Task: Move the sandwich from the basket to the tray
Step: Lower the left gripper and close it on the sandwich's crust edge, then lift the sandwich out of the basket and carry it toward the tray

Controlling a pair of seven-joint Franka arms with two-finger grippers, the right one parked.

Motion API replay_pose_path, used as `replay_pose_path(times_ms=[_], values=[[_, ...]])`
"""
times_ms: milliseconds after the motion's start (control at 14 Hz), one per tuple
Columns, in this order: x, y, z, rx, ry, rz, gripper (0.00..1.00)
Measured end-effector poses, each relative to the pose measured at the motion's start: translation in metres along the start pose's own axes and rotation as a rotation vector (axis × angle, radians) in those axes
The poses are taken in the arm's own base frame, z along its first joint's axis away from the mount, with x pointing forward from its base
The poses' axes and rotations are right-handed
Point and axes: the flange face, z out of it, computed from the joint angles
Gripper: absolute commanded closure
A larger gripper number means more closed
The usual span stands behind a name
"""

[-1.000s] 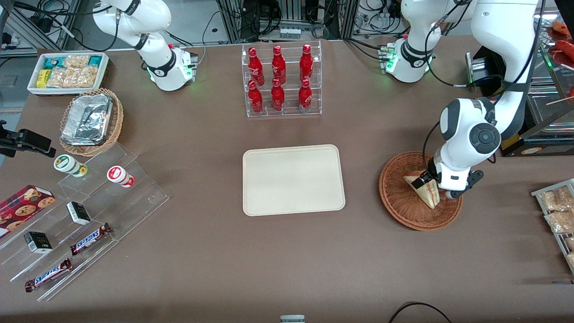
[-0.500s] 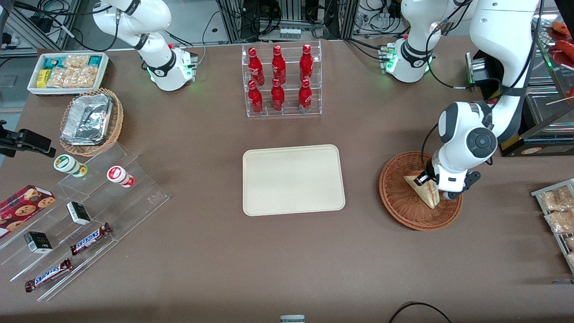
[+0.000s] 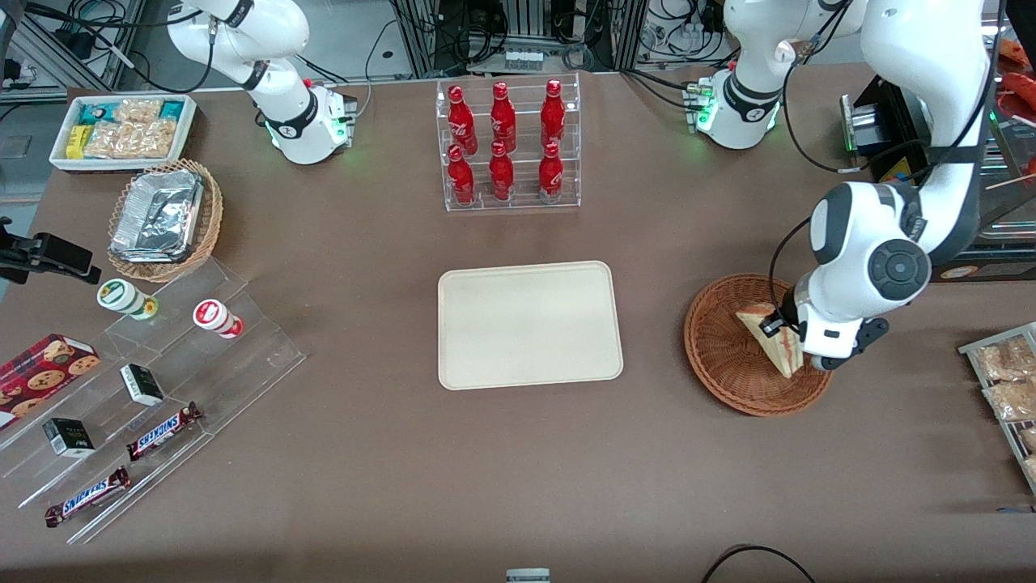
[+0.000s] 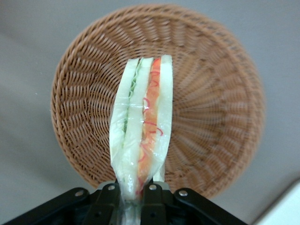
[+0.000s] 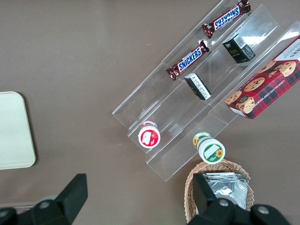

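Note:
My left gripper (image 3: pixel 789 340) is shut on the clear-wrapped triangular sandwich (image 3: pixel 773 338), holding it in the round reddish-brown wicker basket (image 3: pixel 720 356). In the left wrist view the sandwich (image 4: pixel 140 136) hangs edge-on from the gripper (image 4: pixel 136 197), with white bread and red, orange and green filling, in the basket (image 4: pixel 211 117). The cream-beige tray (image 3: pixel 529 324) lies bare at the table's middle, toward the parked arm from the basket; its corner shows in the right wrist view (image 5: pixel 14 131).
A clear rack of red bottles (image 3: pixel 507 144) stands farther from the front camera than the tray. A rack of bagged tan snacks (image 3: pixel 1008 389) sits at the working arm's end. Clear stepped shelves with candy bars (image 3: pixel 154 389), a tan foil basket (image 3: pixel 166 219) and a white snack bin (image 3: pixel 121 129) lie toward the parked arm's end.
The gripper has closed on the sandwich in the basket. The wrist has risen.

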Motion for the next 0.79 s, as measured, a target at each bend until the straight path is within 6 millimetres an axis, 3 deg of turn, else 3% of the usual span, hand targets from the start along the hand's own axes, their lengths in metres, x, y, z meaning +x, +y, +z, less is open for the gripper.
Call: replay_pose_path(times_ms=[214,571,786], values=[[-0.011,0.027,-0.033,-0.012,0.026,0.050,1.00],[-0.053,0.085,-0.046,-0.012,0.047,0.234,1.00],[-0.092,0.132,-0.043,-0.022,0.046,0.321,1.00]])
